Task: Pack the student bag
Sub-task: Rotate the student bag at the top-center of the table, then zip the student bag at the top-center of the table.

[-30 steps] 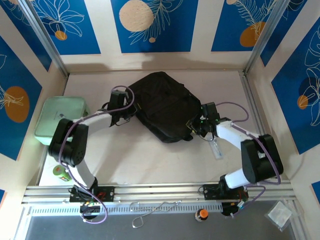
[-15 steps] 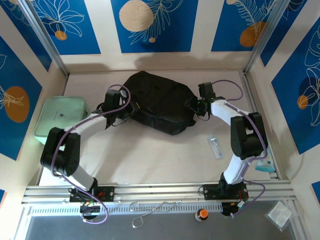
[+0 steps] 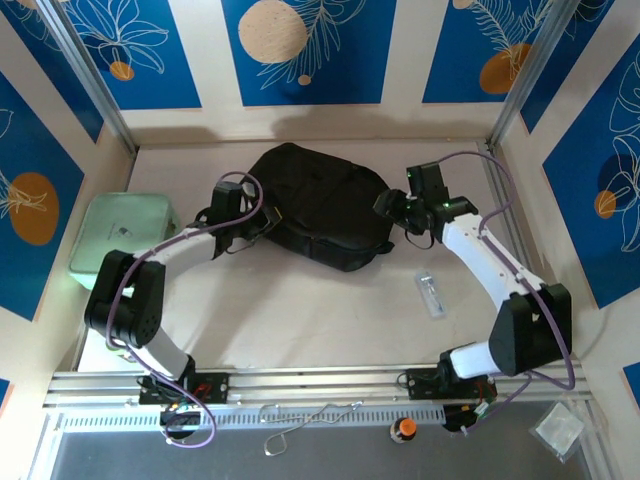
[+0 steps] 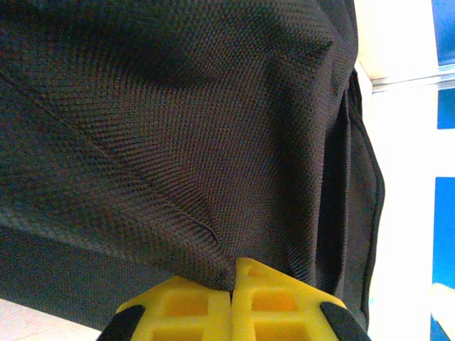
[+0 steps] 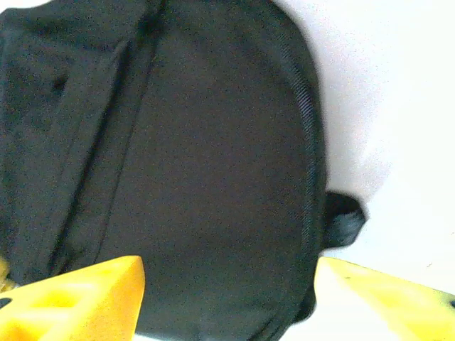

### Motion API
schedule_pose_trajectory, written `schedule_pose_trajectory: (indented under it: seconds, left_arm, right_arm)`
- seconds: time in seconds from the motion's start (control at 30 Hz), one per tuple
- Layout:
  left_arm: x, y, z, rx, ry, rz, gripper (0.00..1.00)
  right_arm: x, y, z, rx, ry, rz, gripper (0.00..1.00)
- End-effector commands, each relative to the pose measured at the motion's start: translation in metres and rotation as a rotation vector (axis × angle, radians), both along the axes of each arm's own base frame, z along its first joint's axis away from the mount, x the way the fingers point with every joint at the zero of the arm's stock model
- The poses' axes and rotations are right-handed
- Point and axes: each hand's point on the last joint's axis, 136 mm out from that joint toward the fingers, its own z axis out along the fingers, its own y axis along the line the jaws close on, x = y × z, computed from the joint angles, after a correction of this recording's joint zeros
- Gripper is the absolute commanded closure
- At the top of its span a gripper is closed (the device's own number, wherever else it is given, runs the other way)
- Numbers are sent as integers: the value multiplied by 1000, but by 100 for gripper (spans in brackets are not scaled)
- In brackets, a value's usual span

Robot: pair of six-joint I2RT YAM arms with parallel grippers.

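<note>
The black bag [image 3: 318, 205] lies flat on the table, upper centre of the overhead frame, with an arm reaching to each side of it. At its left edge the left claw [image 3: 266, 222] is closed tight, and the wrist view shows its yellow fingers [image 4: 178, 309] pressed together on a raised fold of the bag's weave. At the right edge the right claw [image 3: 385, 207] stands wide, its fingers [image 5: 85, 295] spread at the bottom corners of its own view with the bag's rounded end between them; whether they touch the fabric I can't tell. A mint case [image 3: 120, 235] sits far left.
</note>
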Motion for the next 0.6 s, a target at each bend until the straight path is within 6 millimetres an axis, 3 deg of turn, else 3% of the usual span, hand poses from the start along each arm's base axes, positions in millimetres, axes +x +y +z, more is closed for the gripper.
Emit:
schedule_pose_trajectory:
  seconds: [0.0,0.27,0.43,0.57]
  left_arm:
    - [-1,-10,8,-52,-26,-45,100]
    - [-1,-10,7,-58,-22,-47,100]
    - [-3,-11,6,-58,-20,-52,100]
    - [-4,-10,5,-58,-19,-49,100]
  right_arm:
    - [-31,40,-6,128,87,67,35]
    - [-46,146,-10,460,219,263,35]
    - [-45,165,-30,504,318,250,34]
    - [-39,165,-44,476,351,195,32]
